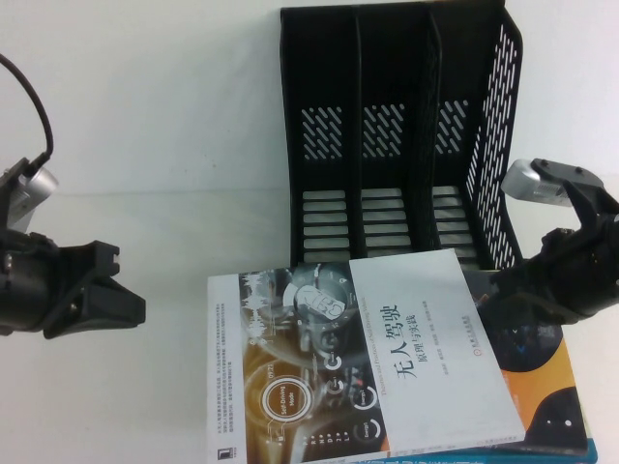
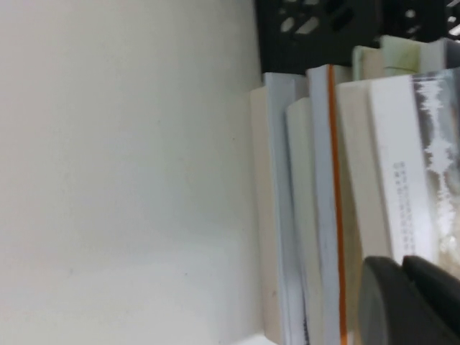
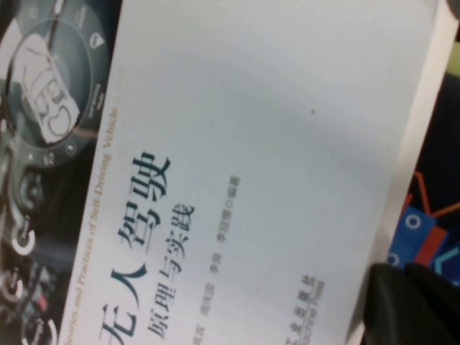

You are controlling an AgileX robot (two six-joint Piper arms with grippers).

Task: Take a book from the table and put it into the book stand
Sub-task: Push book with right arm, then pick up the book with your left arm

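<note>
Currently the book (image 1: 387,358) lies flat on top of a stack, white half with black title toward the robot's right, dashboard photo toward its left. The stack sits on the table (image 1: 145,145) just in front of the stand (image 1: 397,135), whose three slots show nothing inside.

Right gripper (image 1: 503,290) is at the book's right edge, near the corner closest to the stand. Right wrist view shows a dark fingertip (image 3: 410,305) at the cover's edge, over the navy book (image 1: 551,396) below. The fingers are shut with nothing between them; the edge may only be touched.

Left gripper (image 1: 121,309) hovers over bare table, well left of the stack, holding nothing; it is shut. Its wrist view looks along the stacked page edges.

Risks, as judged:
- A grip this near one corner gives little purchase on a thick paperback. The book would likely sag or pivot when lifted, and could slip out.
- Fingers reaching too deep may catch the navy book too and drag it along.
- The book lies flat; the slots are upright. Poor rotation would jam a corner against a divider or the stand's front lip.
- A push on the stand could shove it back.
</note>
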